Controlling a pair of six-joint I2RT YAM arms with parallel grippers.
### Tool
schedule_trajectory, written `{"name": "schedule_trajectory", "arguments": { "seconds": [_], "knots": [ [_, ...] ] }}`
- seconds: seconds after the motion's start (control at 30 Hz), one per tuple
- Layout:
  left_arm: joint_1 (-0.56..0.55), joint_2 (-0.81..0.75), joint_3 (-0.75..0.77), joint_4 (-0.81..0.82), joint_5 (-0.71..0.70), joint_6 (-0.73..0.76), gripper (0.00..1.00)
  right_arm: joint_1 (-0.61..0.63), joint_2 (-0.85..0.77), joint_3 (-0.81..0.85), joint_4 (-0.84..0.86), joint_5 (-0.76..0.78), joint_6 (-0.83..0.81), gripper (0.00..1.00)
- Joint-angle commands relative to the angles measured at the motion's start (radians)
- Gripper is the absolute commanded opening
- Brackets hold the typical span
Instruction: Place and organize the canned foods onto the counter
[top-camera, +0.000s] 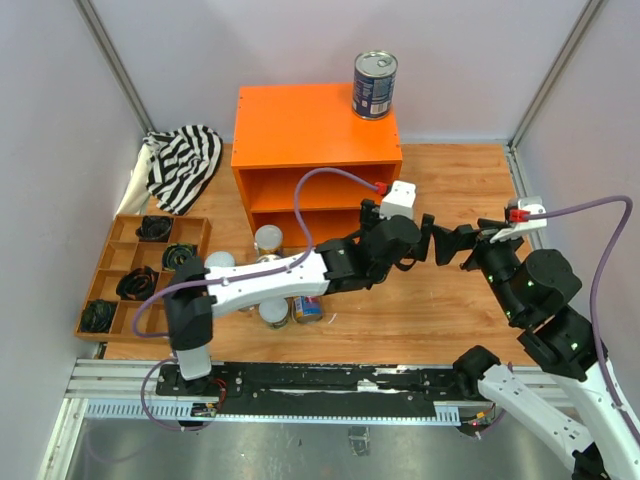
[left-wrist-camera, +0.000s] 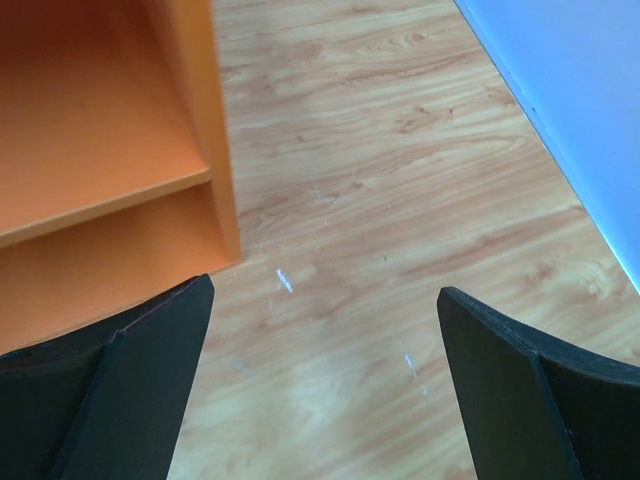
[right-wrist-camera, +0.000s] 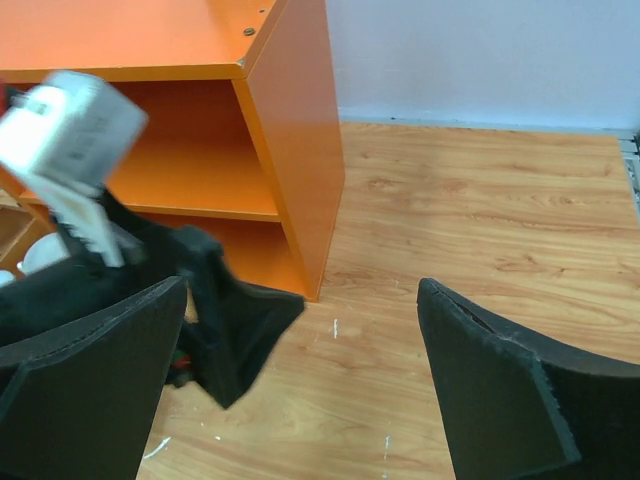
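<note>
The wooden table (top-camera: 450, 310) carried everything. The orange counter (top-camera: 300, 125) stood toward its back, with a flat top and one inner shelf, both shelf levels bare where they showed. At the left edge lay a low brown tray (top-camera: 160, 216) holding dark coiled items in its compartments, and a striped cloth (top-camera: 190, 160) was heaped behind it.

The left arm reached across the table in front of the counter. Its left end effector (top-camera: 428, 240) (left-wrist-camera: 325, 290) was released, fingers wide apart with only bare wood between them, just beside the counter's front right corner. The right end effector (top-camera: 455, 245) (right-wrist-camera: 300, 285) faced it closely, likewise spread and gripping nothing.

One blue-labelled can (top-camera: 374, 87) stood upright on the counter's top at the back right corner. The other cans were on the table before the counter's left half, partly hidden by the left arm. A white-lidded can (top-camera: 268, 238) stood nearest the counter, and a colourful can (top-camera: 307, 308) sat nearer the table's front edge.
</note>
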Motion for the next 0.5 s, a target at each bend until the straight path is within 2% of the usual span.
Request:
{"name": "schedule_trajectory", "arguments": {
  "seconds": [0.0,0.27,0.37,0.47],
  "knots": [
    [-0.033,-0.194,-0.121,-0.038,-0.054,-0.051,0.99,-0.014,-0.018,0.04,-0.048,-0.068,0.032,0.98],
    [-0.079,-0.628,-0.525,-0.079,-0.138,-0.222,0.99,-0.012,0.067,0.021,-0.012,-0.231,0.072,0.99],
    [-0.102,-0.77,-0.63,-0.124,-0.195,-0.302,0.99,0.001,0.127,-0.002,0.028,-0.273,0.089,0.98],
    [-0.119,-0.893,-0.696,-0.183,-0.246,-0.37,0.99,0.069,0.188,-0.023,0.078,-0.246,0.089,0.99]
  ]
}}
